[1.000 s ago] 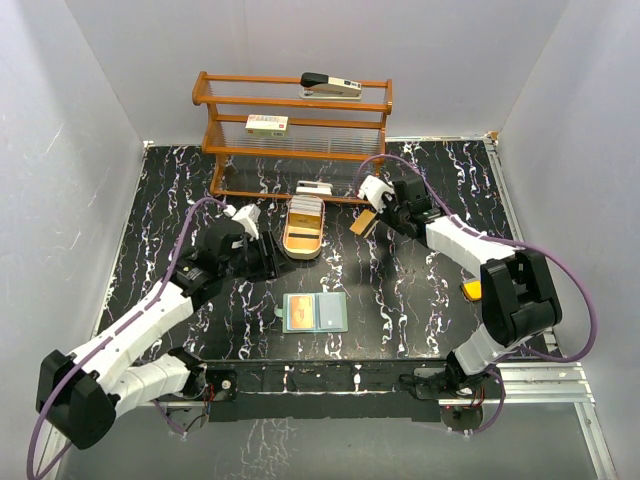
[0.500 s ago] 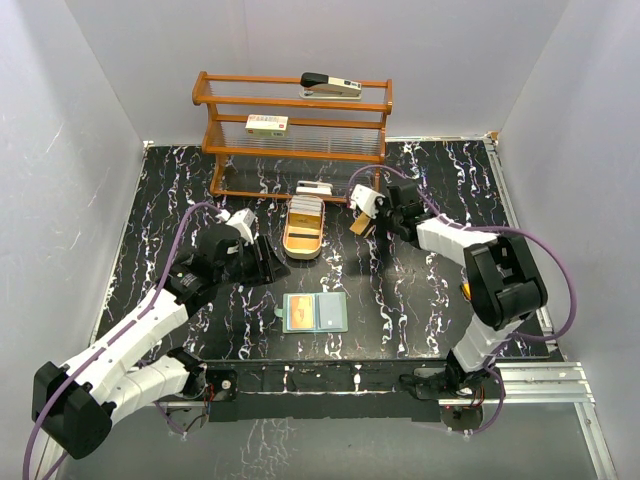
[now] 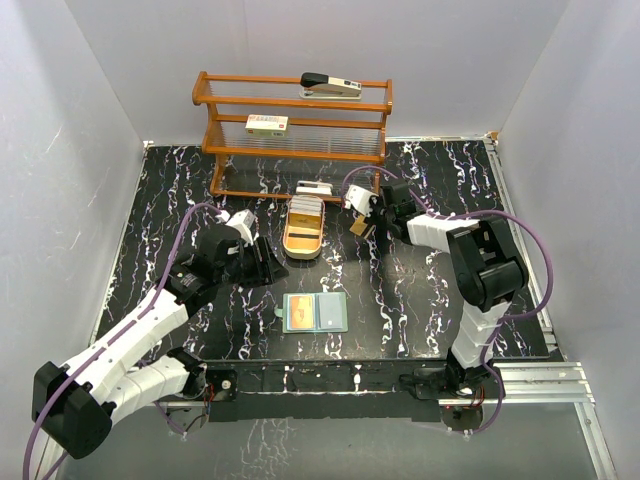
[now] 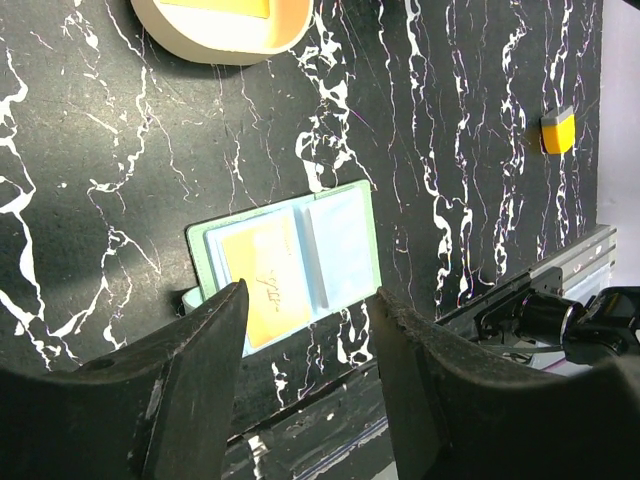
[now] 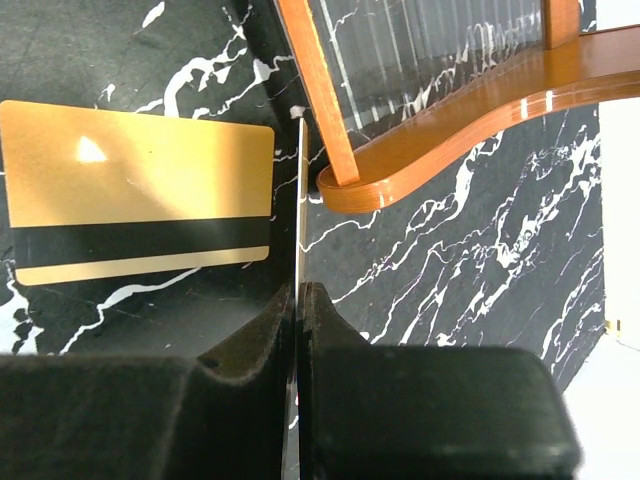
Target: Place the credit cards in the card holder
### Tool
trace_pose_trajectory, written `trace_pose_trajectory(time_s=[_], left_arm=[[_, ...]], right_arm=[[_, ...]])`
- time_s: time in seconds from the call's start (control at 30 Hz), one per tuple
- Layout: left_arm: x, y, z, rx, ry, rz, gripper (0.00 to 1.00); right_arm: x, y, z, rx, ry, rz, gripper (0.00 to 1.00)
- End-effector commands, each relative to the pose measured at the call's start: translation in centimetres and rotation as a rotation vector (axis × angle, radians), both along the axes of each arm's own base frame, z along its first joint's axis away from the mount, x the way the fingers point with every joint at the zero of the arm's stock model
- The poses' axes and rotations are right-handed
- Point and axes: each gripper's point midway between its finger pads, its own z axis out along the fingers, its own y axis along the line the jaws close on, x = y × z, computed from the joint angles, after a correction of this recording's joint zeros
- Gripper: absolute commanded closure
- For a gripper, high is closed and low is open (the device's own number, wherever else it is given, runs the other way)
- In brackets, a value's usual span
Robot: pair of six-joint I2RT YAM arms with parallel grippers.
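Observation:
The sage-green card holder lies open near the table's front, with a gold-orange card in its left pocket. In the left wrist view the holder and that card sit below my open, empty left gripper. My left gripper hovers behind and left of the holder. My right gripper is shut on a thin card seen edge-on. A gold card with a black stripe shows just left of it. In the top view a gold card is at the right gripper.
A tan oval tray holding more cards stands between the grippers. Behind it is a wooden rack with a stapler and white boxes. The rack's foot is close to the right fingers. A small orange-grey object lies at the right.
My right gripper has swung left toward the tray and rack foot, still gripping its card. My left arm drew back slightly, then stayed still.

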Motion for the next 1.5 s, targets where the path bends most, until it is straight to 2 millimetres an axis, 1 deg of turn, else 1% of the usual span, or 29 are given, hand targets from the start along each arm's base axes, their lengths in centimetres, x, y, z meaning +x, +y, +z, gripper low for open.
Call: trace_pose_trajectory(time_s=[0.0, 0.1, 0.3, 0.57, 0.63, 0.73, 0.83, 1.07, 1.13, 1.2, 1.27, 1.33, 1.4, 1.43, 1.47], left_arm=[[-0.2, 0.3, -0.1, 0.023, -0.007, -0.007, 0.49], [-0.1, 0.2, -0.2, 0.023, -0.005, -0.008, 0.49], [-0.1, 0.2, -0.3, 0.028, -0.011, -0.018, 0.48], [-0.3, -0.6, -1.4, 0.023, 0.032, -0.058, 0.51], [-0.4, -0.6, -2.1, 0.027, 0.042, -0.059, 0.52], [-0.5, -0.6, -3.1, 0.048, 0.07, -0.063, 0.54], [-0.4, -0.8, -3.5, 0.056, 0.08, -0.067, 0.55], [0.0, -2.0, -2.8, 0.071, 0.058, -0.088, 0.58], [0.3, -2.6, -2.6, 0.078, 0.05, -0.094, 0.58], [0.7, -3.4, -2.5, 0.081, 0.043, -0.105, 0.59], [1.3, -4.4, -2.3, 0.089, 0.03, -0.117, 0.61], [2.1, -5.5, -1.9, 0.092, 0.014, -0.131, 0.66], [3.1, -6.8, -1.5, 0.089, -0.007, -0.148, 0.74], [3.5, -7.5, -1.4, 0.088, -0.013, -0.157, 0.8], [4.1, -8.0, -0.8, 0.082, -0.029, -0.161, 0.87]], right_arm=[[2.6, 0.7, 2.8, 0.018, -0.129, 0.008, 1.0], [2.1, 1.1, 2.0, 0.02, -0.105, 0.039, 1.0], [0.0, 1.8, 1.0, 0.04, -0.032, 0.101, 1.0], [-3.0, 2.3, 0.5, 0.077, 0.051, 0.151, 1.0], [-3.8, 2.4, 0.3, 0.09, 0.068, 0.163, 1.0], [-4.9, 2.8, 1.2, 0.113, 0.077, 0.182, 1.0], [-6.1, 3.3, 1.5, 0.131, 0.101, 0.203, 1.0], [-8.7, 4.5, 1.5, 0.135, 0.171, 0.25, 1.0], [-9.0, 4.8, 2.4, 0.153, 0.162, 0.246, 1.0], [-8.8, 5.3, 4.2, 0.22, 0.133, 0.22, 1.0], [-8.0, 6.2, 6.9, 0.362, 0.095, 0.128, 1.0], [-7.5, 6.5, 8.9, 0.5, 0.104, 0.009, 1.0], [-7.6, 6.9, 9.7, 0.613, 0.149, -0.083, 1.0], [-7.7, 7.0, 9.9, 0.661, 0.17, -0.131, 1.0], [-7.5, 6.9, 10.1, 0.71, 0.183, -0.196, 1.0]])
